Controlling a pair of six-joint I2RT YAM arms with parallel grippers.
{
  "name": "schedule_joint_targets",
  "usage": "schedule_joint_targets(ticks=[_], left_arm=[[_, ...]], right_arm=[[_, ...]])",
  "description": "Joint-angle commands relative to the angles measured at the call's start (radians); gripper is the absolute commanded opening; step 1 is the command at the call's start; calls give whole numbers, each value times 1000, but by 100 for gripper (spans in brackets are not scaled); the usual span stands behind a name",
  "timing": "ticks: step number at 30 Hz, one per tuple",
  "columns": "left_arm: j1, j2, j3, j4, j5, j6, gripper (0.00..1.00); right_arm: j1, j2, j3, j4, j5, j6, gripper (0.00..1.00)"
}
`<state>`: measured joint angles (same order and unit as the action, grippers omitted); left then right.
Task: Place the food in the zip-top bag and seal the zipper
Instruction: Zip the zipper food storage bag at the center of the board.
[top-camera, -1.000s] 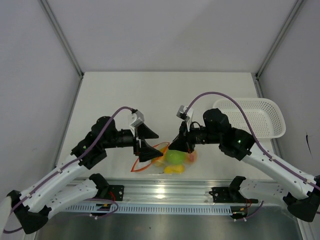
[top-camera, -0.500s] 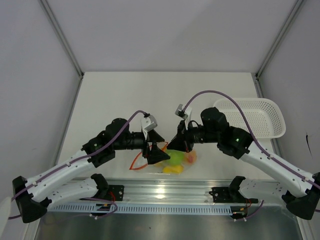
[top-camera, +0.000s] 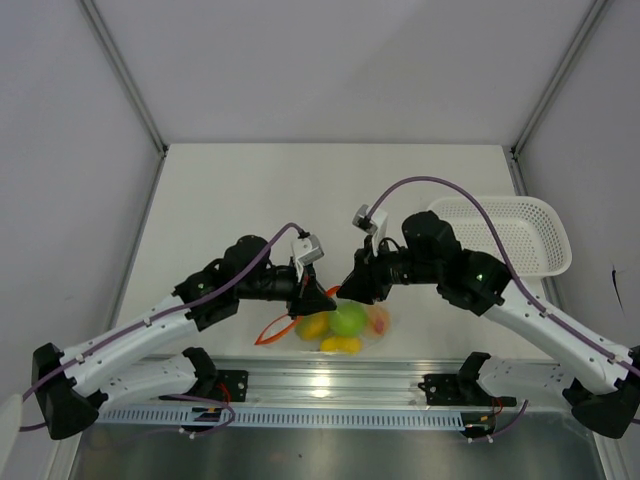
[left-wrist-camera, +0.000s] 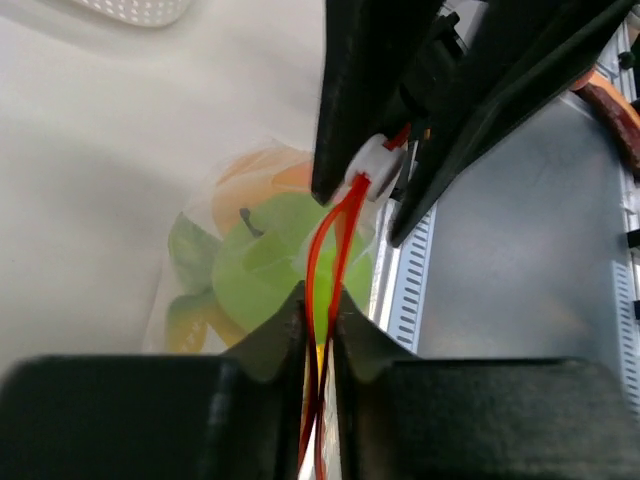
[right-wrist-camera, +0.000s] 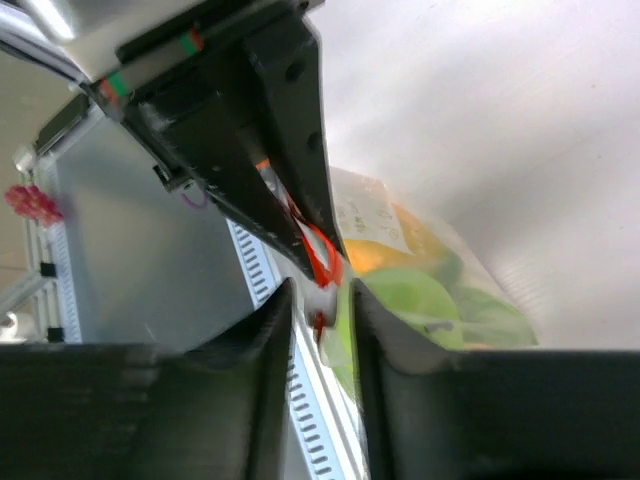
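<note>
With the filled zip-top bag (top-camera: 380, 318) lying near-centre, sealing is in hand: the zipper (left-wrist-camera: 333, 235) is pinched by the left gripper (left-wrist-camera: 320, 305), straddled by the slightly spread right gripper (right-wrist-camera: 320, 290), and should next be drawn closed.

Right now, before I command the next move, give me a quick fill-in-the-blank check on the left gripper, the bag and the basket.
1. The left gripper is shut on the bag's orange-red ____.
2. Through the clear zip-top bag, the biggest piece showing is a green ____.
3. The white mesh basket stands on the robot's ____ side of the table.
Missing words: zipper; apple; right.
</note>
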<state>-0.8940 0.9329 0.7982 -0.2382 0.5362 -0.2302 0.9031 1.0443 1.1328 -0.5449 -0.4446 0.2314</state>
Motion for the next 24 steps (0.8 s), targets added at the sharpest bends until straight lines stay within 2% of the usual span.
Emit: schedule_joint_targets(ticks=[1, 3, 4, 7, 9, 12, 18, 24], left_arm=[[-5, 14, 27, -18, 51, 9, 1], [-2, 20, 33, -32, 45, 6, 1], [0, 23, 32, -33, 47, 3, 1], [10, 12, 15, -4, 71, -17, 1], [17, 4, 6, 10, 80, -30, 1], [21, -9, -4, 25, 96, -41, 1], [33, -17, -7, 62, 133, -69, 1], [41, -8, -10, 97, 179, -95, 0]], right_arm=[[-1, -32, 45, 3, 38, -14, 40], [-9, -41, 27, -1, 44, -17, 52], [-13, -52, 21, -3, 37, -23, 62], [-27, -72, -17, 8, 30, -24, 71], [-46, -81, -39, 13, 29, -27, 72], [-69, -98, -88, 42, 11, -23, 72], [-73, -154, -218, 224, -137, 6, 66], [-73, -161, -264, 325, -177, 19, 46]])
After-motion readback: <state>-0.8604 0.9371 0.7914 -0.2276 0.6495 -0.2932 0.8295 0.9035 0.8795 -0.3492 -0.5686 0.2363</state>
